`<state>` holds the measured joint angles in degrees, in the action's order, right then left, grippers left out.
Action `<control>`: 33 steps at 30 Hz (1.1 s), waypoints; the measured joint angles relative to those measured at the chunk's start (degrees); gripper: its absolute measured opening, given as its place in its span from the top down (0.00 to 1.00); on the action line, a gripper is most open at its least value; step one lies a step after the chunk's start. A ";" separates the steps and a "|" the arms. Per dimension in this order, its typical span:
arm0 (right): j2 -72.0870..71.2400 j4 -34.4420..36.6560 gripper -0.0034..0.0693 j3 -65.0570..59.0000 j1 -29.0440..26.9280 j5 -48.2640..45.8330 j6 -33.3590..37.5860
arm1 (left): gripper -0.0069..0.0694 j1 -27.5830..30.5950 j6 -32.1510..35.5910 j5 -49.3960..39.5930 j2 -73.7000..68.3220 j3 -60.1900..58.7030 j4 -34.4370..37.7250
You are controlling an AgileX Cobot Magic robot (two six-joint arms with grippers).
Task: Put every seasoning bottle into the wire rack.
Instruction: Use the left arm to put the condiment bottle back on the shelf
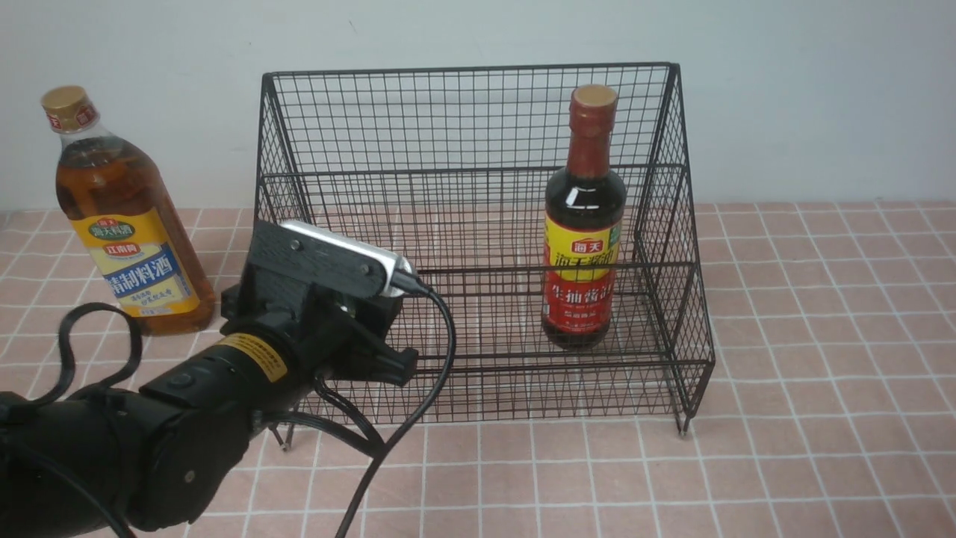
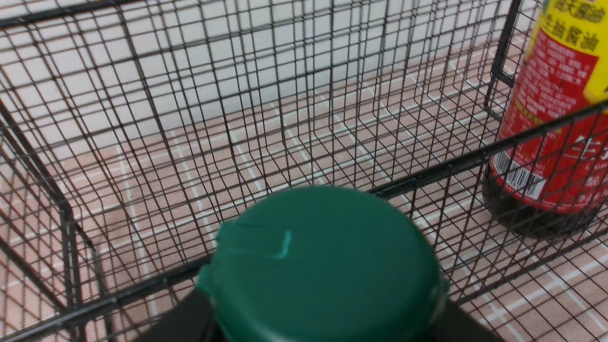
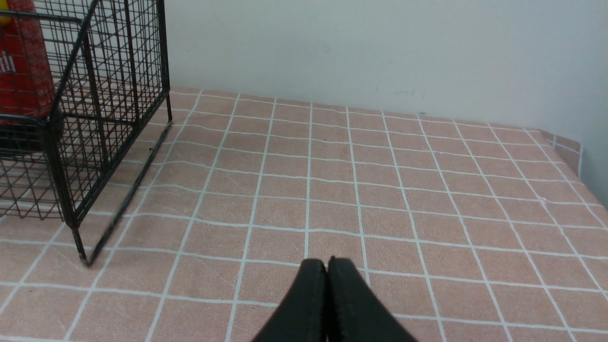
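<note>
My left gripper (image 2: 323,332) is shut on the green-capped shaker jar (image 2: 323,266), whose lid fills the space between the dark fingers (image 2: 185,318). It is at the left front of the black wire rack (image 1: 470,69), level with the low front rail (image 2: 427,173). In the front view my wrist (image 1: 314,291) hides the jar. The dark soy-sauce bottle (image 1: 584,224) stands upright on the rack's lower tier at the right. The tall amber bottle (image 1: 123,224) stands on the table left of the rack. My right gripper (image 3: 327,266) is shut and empty, over bare tiles right of the rack.
Pink tiled tabletop (image 1: 821,336) with a pale wall close behind the rack. The rack's right front leg (image 3: 83,259) and side panel stand near my right gripper. A black cable (image 1: 437,359) hangs from my left wrist in front of the rack.
</note>
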<state>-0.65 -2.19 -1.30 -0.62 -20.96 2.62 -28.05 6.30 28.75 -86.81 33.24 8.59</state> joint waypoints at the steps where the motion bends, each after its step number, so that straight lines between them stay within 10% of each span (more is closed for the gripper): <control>1: 0.00 0.00 0.97 0.00 0.00 0.00 0.00 | 0.50 0.00 0.00 0.06 -0.05 0.00 0.00; 22: 0.00 0.00 0.97 0.00 0.00 0.00 0.00 | 0.50 -0.23 0.00 0.40 -2.97 0.00 9.56; 33: 0.00 0.00 0.97 0.00 0.00 0.00 0.00 | 0.30 -0.36 -0.05 0.40 -2.97 0.00 9.21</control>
<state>-0.65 -2.19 -1.30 -0.62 -20.96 2.62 -28.40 6.25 29.15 -89.78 33.24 17.80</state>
